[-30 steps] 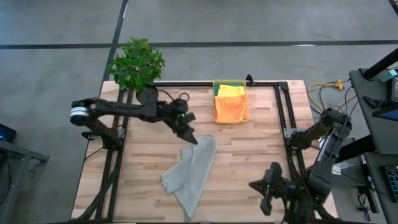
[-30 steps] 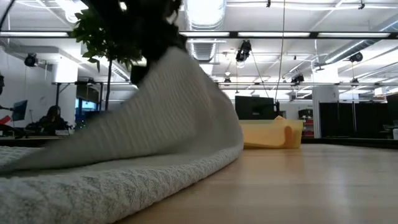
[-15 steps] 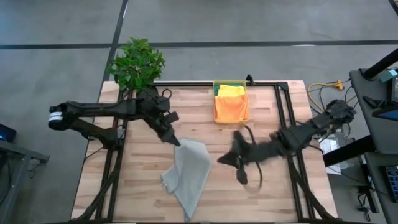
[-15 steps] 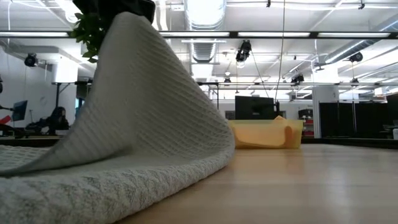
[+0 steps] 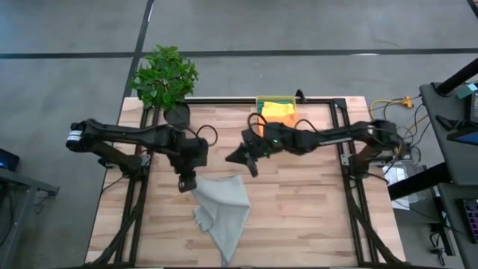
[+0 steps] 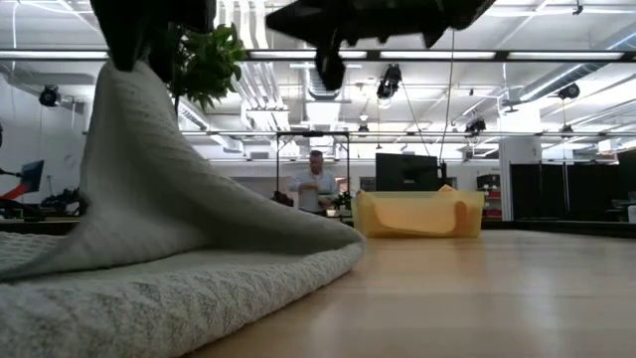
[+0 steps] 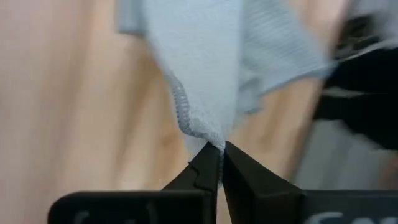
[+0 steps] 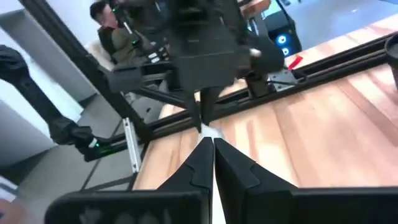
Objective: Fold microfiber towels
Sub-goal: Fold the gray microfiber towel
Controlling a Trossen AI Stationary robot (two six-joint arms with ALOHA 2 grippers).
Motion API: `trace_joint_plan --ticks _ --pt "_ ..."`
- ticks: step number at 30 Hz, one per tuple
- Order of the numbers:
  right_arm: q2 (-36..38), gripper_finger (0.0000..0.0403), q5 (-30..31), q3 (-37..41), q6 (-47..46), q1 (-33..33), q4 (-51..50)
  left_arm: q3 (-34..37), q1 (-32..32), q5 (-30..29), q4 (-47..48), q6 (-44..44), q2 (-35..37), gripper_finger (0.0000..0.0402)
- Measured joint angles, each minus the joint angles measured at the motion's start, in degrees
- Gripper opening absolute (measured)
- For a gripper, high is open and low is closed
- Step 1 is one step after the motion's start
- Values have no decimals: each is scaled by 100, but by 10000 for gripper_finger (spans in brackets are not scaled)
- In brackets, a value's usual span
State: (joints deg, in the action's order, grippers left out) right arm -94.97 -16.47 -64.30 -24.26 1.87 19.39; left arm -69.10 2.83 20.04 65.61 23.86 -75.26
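The light grey waffle-textured microfiber towel (image 5: 226, 211) lies rumpled on the wooden desk (image 5: 299, 202), near its front middle — one stitched corner is lifted into a peak, pinched by the closed left end effector (image 5: 187, 184). The right end effector (image 5: 249, 158), its fingers pressed together and holding nothing, hangs above the desk just beyond the towel. The yellow plastic bin (image 5: 276, 110) at the far edge holds orange and yellow cloths (image 5: 279, 113).
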Motion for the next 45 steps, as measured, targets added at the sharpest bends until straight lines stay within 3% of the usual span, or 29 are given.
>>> trace_joint_plan --ticks 6,10,16,21,37,45 --pt "-975 44 -1116 -673 190 229 93 -800 393 -1672 740 -708 -372 0" --pt "-1654 91 -1371 -1218 333 227 91 -1216 589 -2236 802 -1127 -544 0" --pt "-2248 153 -1399 -1873 569 278 94 -1550 657 -2316 1163 -1235 -725 0" --pt "-2486 178 -1650 -2161 650 310 73 -1583 712 -2356 1356 -1235 -751 0" --pt "-2818 183 -1902 -2211 996 445 97 -1721 1168 -2713 1448 -1287 -721 0" --pt "-2818 183 -2845 -2209 1035 444 3 -1944 1335 -3194 1600 -1496 -721 0"
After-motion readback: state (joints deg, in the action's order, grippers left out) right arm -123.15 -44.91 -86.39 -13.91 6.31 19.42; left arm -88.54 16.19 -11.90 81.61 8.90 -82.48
